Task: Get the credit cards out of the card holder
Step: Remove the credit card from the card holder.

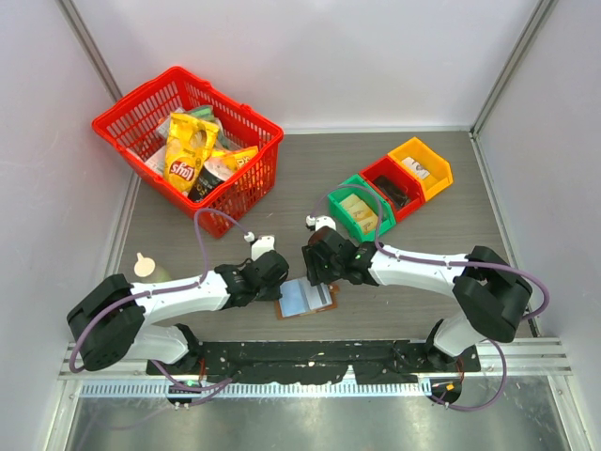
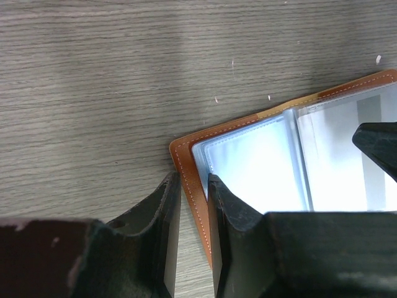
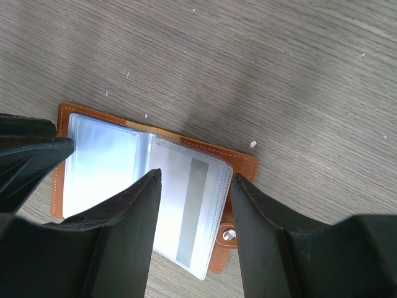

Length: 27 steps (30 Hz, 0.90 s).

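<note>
**Card holder pinned open for emptying**

The card holder (image 1: 305, 299) is laid open on the table (image 1: 300, 169) between both arms. Its left edge is set between the nearly closed fingers of the left gripper (image 2: 192, 181), likely to stop sliding; a true pinch cannot be told. The fingers of the right gripper (image 3: 196, 177) are partly open over the right clear pocket (image 3: 186, 211), empty, ready to reach in.

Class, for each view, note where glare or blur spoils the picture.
Left wrist: clear sleeves of the card holder glare white, and the near pincer fingers look soft. Right wrist: one sleeve is washed out. Top view: even light, sharp.
</note>
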Motion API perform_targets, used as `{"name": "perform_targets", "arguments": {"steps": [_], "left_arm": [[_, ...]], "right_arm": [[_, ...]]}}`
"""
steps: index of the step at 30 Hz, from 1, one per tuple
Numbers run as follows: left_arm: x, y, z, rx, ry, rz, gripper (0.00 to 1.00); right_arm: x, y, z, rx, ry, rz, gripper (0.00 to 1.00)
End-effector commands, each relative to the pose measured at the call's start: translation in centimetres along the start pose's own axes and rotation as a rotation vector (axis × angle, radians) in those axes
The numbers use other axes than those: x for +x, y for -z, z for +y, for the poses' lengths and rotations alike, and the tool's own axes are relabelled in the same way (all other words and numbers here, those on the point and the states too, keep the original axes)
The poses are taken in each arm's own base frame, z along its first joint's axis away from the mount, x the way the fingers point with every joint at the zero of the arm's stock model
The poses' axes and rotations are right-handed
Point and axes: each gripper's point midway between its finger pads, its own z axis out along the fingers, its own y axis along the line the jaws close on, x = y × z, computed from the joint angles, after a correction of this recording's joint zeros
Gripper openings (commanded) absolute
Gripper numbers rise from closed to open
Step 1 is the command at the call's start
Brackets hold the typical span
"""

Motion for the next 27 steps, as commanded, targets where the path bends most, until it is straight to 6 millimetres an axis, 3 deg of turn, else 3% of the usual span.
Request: {"name": "perform_targets", "arguments": {"steps": [1,7,27], "left_arm": [[-0.6,0.1,-0.8,0.029,0.017,-0.029,0.26],[-0.7,0.2,-0.8,0.028,0.019,-0.031,0.26],[-0.7,0.3,-0.7,0.029,0.020,-0.033,0.26]], "right_arm": [[-2.3,0.5,0.9,-0.017,0.001,-0.081,0.53],[-2.9,1.0,1.6,-0.061,0.012,-0.106,0.53],[1.0,-1.4,-0.4,0.015,0.002,0.001,0.50]]}}
